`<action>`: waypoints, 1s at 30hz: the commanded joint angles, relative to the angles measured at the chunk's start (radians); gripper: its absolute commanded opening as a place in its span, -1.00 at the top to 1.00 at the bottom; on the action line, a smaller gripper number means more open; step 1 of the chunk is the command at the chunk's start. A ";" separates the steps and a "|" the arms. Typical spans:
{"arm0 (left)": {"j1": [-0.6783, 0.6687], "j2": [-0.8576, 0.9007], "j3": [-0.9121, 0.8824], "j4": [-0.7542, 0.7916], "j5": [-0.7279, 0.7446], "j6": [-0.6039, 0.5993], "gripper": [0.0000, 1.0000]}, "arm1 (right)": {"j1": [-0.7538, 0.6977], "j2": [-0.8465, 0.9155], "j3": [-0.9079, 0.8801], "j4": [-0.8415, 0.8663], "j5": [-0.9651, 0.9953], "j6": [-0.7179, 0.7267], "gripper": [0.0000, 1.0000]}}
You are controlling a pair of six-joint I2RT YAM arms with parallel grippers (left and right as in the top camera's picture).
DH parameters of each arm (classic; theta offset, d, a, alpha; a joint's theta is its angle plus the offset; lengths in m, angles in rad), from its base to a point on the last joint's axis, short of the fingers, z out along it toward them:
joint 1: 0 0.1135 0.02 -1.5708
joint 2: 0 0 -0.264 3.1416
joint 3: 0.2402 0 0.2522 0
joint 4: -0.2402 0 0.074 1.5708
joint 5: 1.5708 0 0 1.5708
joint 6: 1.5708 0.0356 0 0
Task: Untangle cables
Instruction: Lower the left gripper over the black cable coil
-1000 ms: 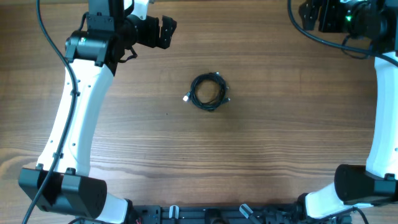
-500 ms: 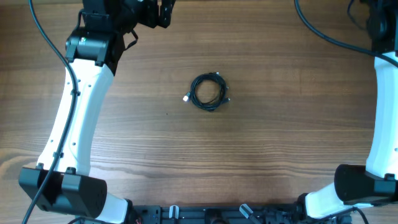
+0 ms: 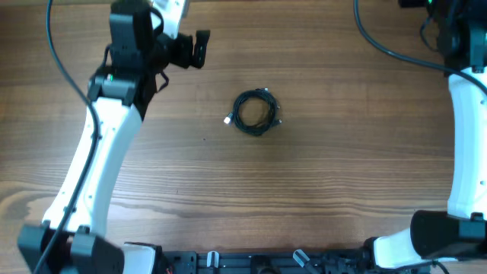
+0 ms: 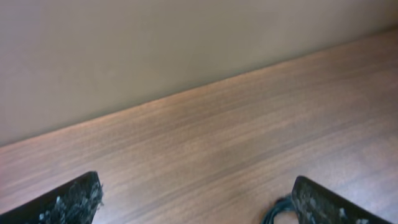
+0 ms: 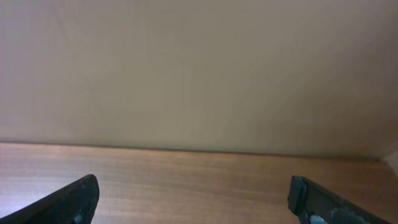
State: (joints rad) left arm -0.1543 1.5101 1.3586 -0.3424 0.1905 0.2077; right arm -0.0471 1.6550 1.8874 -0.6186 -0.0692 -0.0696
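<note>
Over on the left, the left arm (image 3: 99,152) reaches to the far side of the bench (image 3: 342,190). Its jaws stand wide apart, nothing between them, well short of the work. Its wrist view catches only a sliver of black wire at the bottom edge.

Centre of the bench, there's the target: the cables (image 3: 255,113), a tight little black coil lying flat, well apart from both arms. A white-tipped plug (image 3: 227,119) pokes out on its left side, and small plugs show at the far and right rims.

Far right, the right arm (image 3: 464,137) is tucked up in the far corner. Its jaws are spread open and empty too, and its wrist view shows only wall and bare wood.

So this looks like the approach, with nothing untangled yet. The smart play, I'd say, is to come in low from the left and take a free end, that white tip, rather than biting the whole coil. The right jaws should then pin the opposite rim. Pull slowly: a yank could cinch the loops tighter or drag the bundle along.
</note>
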 commanded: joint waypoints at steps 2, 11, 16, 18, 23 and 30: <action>0.019 -0.152 -0.150 0.084 -0.010 0.016 -1.00 | 0.032 -0.180 -0.152 0.068 0.084 -0.021 -0.99; 0.019 -0.211 -0.196 0.126 -0.009 -0.034 -1.00 | 0.051 -0.484 -0.451 0.232 0.099 -0.032 -0.99; 0.018 -0.259 -0.196 0.122 -0.010 -0.040 -1.00 | 0.051 -0.577 -0.588 0.328 0.097 0.002 -0.99; 0.019 -0.290 -0.197 0.114 -0.010 -0.040 -1.00 | 0.051 -0.594 -0.630 0.357 0.091 0.029 -0.99; 0.019 -0.384 -0.261 0.149 -0.040 -0.040 -1.00 | 0.055 -0.584 -0.649 0.368 0.084 0.070 -1.00; 0.019 -0.482 -0.464 0.310 -0.046 -0.041 -1.00 | 0.057 -0.585 -0.670 0.357 0.089 0.070 -0.99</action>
State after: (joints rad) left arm -0.1402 1.0527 0.9943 -0.0822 0.1600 0.1772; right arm 0.0044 1.0760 1.2377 -0.2657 0.0082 -0.0196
